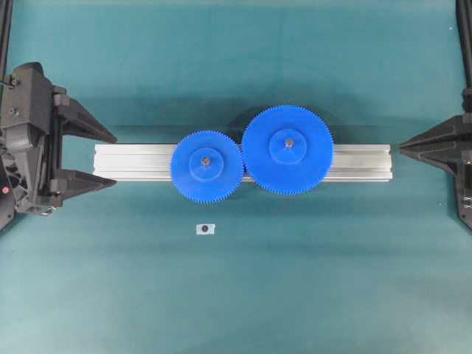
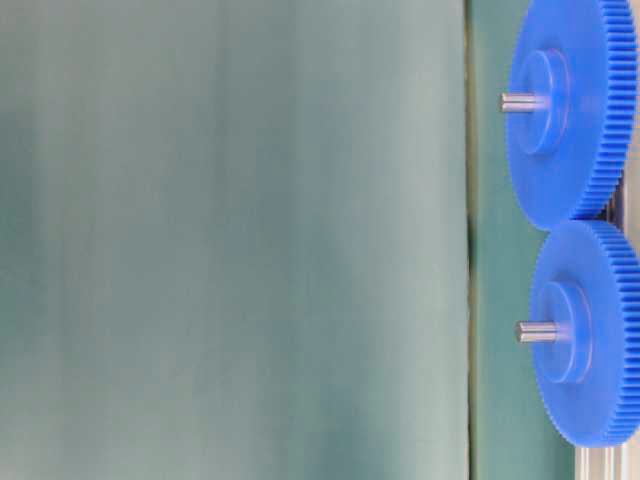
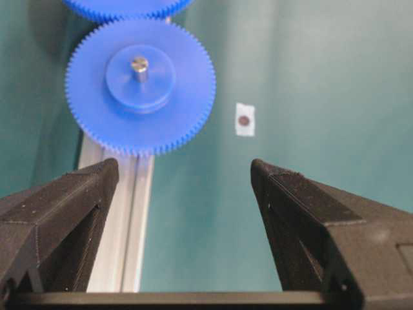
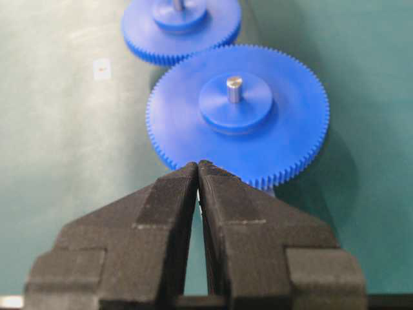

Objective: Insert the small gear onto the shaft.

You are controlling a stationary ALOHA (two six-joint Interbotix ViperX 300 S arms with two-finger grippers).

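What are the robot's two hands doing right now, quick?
Left hand: open, holding nothing.
Right hand: closed, fingertips together, holding nothing.

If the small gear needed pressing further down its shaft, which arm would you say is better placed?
Left, probably. The left gripper is open and faces the small gear, which sits on the shaft nearest it. The right gripper is shut, with the larger gear in between.

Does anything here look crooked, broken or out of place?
Nothing stands out. The small gear sits flat on its shaft, teeth meeting the larger gear on the metal rail. A white tag lies alone on the mat.
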